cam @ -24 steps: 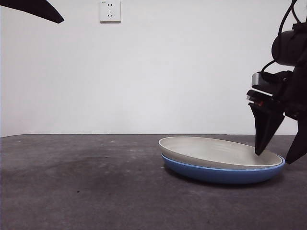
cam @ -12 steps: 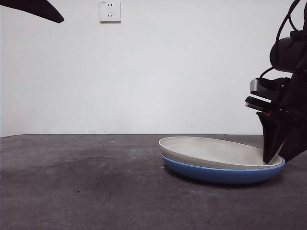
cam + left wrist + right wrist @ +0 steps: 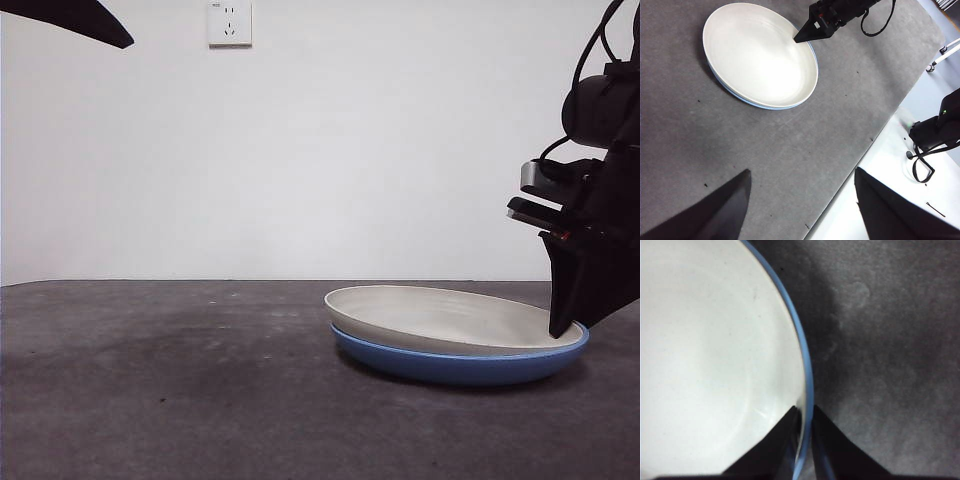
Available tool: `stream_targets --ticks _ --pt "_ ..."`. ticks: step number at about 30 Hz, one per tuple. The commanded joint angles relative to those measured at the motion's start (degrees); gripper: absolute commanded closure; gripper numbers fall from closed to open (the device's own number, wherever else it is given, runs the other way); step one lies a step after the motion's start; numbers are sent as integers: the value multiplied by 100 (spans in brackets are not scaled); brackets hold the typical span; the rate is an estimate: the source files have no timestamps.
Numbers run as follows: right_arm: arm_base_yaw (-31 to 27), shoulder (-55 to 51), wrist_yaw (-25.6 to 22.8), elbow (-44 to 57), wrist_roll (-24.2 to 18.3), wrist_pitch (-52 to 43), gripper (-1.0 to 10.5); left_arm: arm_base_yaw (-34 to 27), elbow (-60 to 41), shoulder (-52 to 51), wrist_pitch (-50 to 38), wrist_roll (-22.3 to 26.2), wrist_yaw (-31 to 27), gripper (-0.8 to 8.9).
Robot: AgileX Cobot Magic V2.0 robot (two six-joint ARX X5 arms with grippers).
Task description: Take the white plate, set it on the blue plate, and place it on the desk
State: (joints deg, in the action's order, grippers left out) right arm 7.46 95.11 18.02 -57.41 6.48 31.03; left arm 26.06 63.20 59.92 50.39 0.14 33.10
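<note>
Frontally, the white plate (image 3: 455, 318) sits nested in the blue plate (image 3: 460, 365) on the tabletop (image 3: 170, 390); the right hand (image 3: 562, 325) pinches their far-right rim. From the left wrist, the left hand (image 3: 800, 200), jaws spread wide and empty, hangs well apart from the plates. From the right wrist, both jaws are clamped together on the stacked rims.

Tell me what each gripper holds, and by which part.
The right gripper pinches the rims of the stacked white plate and blue plate, one jaw inside, one outside. The left gripper holds nothing.
</note>
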Motion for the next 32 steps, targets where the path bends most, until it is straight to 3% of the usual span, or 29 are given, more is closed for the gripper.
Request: stream_targets --ticks 1,14,24,32 --pt "22 -111 -48 -70 -50 28 935 31 37 37 -52 70 35 479" --pt "79 -990 450 -136 378 -120 935 31 37 37 -66 72 35 479" --pt "791 -892 411 -378 938 -752 935 31 37 37 -63 72 35 479" --pt "1314 -118 254 -855 1211 -944 935 31 37 37 -63 70 35 479"
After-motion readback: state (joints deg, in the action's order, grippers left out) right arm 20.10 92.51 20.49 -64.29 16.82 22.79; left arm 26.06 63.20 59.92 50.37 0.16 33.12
